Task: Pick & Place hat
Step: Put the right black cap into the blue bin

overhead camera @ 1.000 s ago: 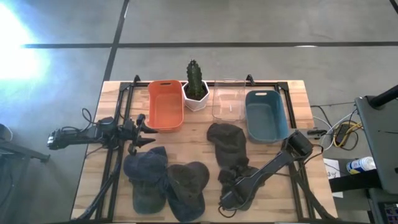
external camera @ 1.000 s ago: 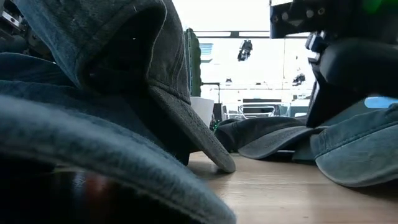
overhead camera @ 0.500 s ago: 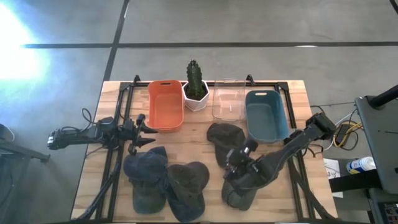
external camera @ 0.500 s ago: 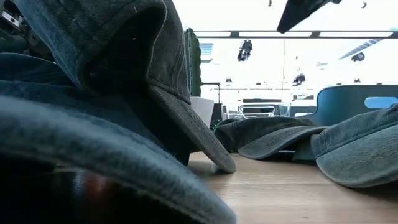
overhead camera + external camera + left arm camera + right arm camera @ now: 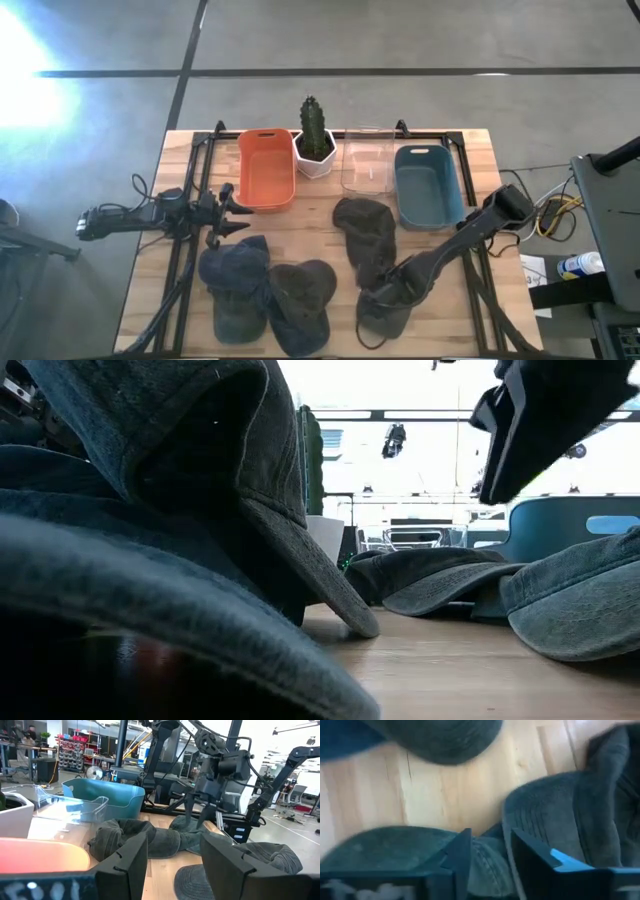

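Several caps lie on the wooden table. A grey-green hat [image 5: 386, 318] lies near the front edge, with a darker hat [image 5: 364, 232] just behind it. My right gripper [image 5: 385, 293] is open and hangs above the front hat, pointing down. The low view [image 5: 535, 420] shows it well clear of that hat [image 5: 575, 610]. In the right wrist view the hat's stitched brim [image 5: 545, 815] lies below the gripper [image 5: 487, 854]. My left gripper [image 5: 238, 205] is open and empty by the orange bin; its wrist view [image 5: 172, 865] also shows it open.
Two blue caps [image 5: 235, 285] and an olive cap [image 5: 300, 300] lie at the front left. Along the far edge stand an orange bin [image 5: 265, 168], a cactus in a white pot [image 5: 316, 140], a clear container [image 5: 366, 165] and a blue bin [image 5: 427, 185].
My right gripper has risen a little from low on the front hat, staying over the same hat. The hat lies where it was.
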